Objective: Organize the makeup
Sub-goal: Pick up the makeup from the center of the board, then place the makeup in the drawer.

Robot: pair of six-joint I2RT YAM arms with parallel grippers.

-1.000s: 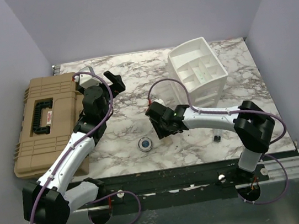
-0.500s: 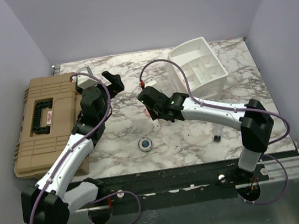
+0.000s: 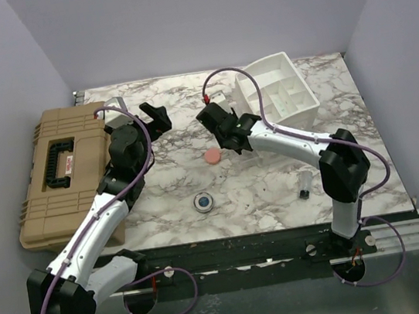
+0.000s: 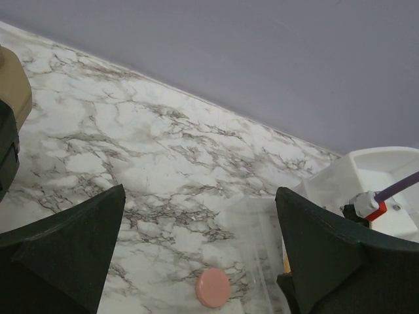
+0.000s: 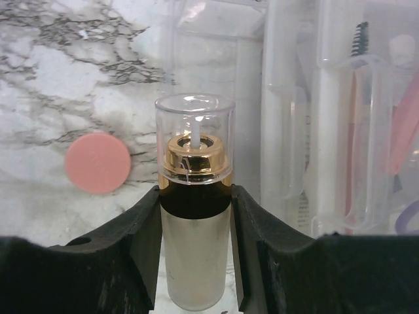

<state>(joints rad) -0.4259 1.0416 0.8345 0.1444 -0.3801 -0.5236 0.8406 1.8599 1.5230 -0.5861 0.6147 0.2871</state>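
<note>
Presently the small bottle (image 5: 195,242), frosted in the body with a gold collar and a clear cap, is sitting between the jaws of the right gripper (image 5: 195,193). The jaws are pinching it from both sides while its cap is pointing away from the wrist. The gripper is holding it over the marble tabletop (image 3: 167,186), close to the near-left corner of the white organizer (image 3: 298,117). Just beyond the cap, a clear compartmented holder (image 5: 288,98) is standing beside that organizer, and a dark-bristled brush (image 5: 357,40) is showing through its wall. The pink round puff (image 3: 213,157) is lying flat on the marble, near the right gripper on the side toward the arm bases and touching nothing. The round blue compact (image 3: 202,202) is lying closer to the near edge, apart from the puff. The tiny dark vial (image 3: 305,189) is standing off to the right, close by the right arm's elbow. The left gripper (image 4: 200,193) is hovering over the tabletop with its jaws spreading wide and gripping nothing, and its camera is looking toward the puff and the organizer. The tan hard case (image 3: 51,195) is lying closed along the left side of the tabletop, just beside the left arm.
</note>
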